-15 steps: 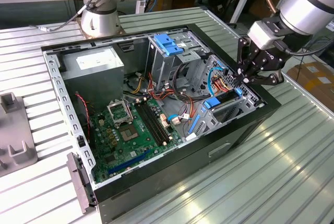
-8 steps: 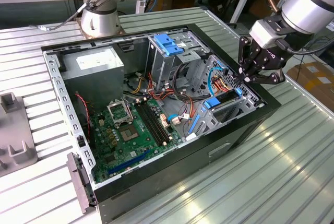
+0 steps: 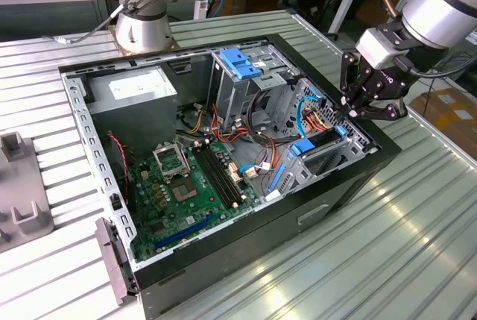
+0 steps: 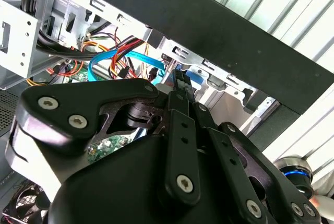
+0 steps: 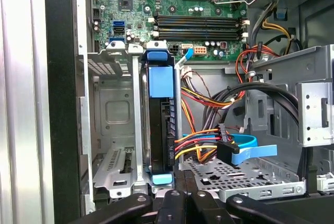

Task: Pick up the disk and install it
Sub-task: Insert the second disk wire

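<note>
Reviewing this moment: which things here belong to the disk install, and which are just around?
Job:
disk, standing on edge in its cage slot
gripper, at the case's edge above the disk
drive cage

Just around:
motherboard
power supply
blue bracket on the tall bay
blue cable
grey fixture on the table

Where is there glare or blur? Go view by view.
Exterior view: glare streaks the ribbed table at the exterior view's right; the case interior is evenly lit. Second wrist view: the gripper looms dark and soft, the table behind washed out. First wrist view: sharp on the disk.
</note>
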`<state>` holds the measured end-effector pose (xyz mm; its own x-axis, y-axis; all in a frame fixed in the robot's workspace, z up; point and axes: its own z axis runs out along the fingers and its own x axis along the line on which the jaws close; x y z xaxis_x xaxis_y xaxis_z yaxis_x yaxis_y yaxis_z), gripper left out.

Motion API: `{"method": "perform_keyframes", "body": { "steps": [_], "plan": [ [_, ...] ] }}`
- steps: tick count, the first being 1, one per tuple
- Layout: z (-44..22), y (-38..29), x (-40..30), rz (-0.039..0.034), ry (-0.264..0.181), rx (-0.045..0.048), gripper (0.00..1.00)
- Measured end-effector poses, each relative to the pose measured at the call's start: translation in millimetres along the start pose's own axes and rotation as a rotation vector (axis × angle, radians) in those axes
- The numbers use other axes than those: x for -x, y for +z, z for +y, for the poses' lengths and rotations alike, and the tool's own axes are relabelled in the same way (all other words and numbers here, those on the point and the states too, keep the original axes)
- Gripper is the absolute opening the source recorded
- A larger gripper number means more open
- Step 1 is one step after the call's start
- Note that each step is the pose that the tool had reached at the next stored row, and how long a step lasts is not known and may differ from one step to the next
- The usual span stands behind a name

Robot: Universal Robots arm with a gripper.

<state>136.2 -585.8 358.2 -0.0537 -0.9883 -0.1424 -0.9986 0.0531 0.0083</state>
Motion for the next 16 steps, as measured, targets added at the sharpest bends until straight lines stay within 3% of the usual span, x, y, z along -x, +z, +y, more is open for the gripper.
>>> {"method": "perform_keyframes", "body": {
  "steps": [4,6,10,11,12,13,15,16],
  "plan": [
    [0.0,0.0,0.0,0.0,0.0,0.0,0.17],
    [-0.1,0.0,0.0,0.0001,0.0,0.0,0.36],
    [-0.1,-0.2,0.2,-0.0001,0.0,0.0,0.36],
    [0.5,-7.3,11.3,-0.0012,0.0,0.0,0.36],
    [1.4,-5.8,27.4,-0.0011,0.0,0.0,0.36],
    [3.1,-12.5,30.4,-0.001,0.0,-0.0002,0.36],
    [20.4,-14.5,30.5,-0.0012,0.0,-0.0003,0.36],
    [21.7,-14.5,30.4,-0.0011,0.0,-0.0003,0.36]
  ]
}}
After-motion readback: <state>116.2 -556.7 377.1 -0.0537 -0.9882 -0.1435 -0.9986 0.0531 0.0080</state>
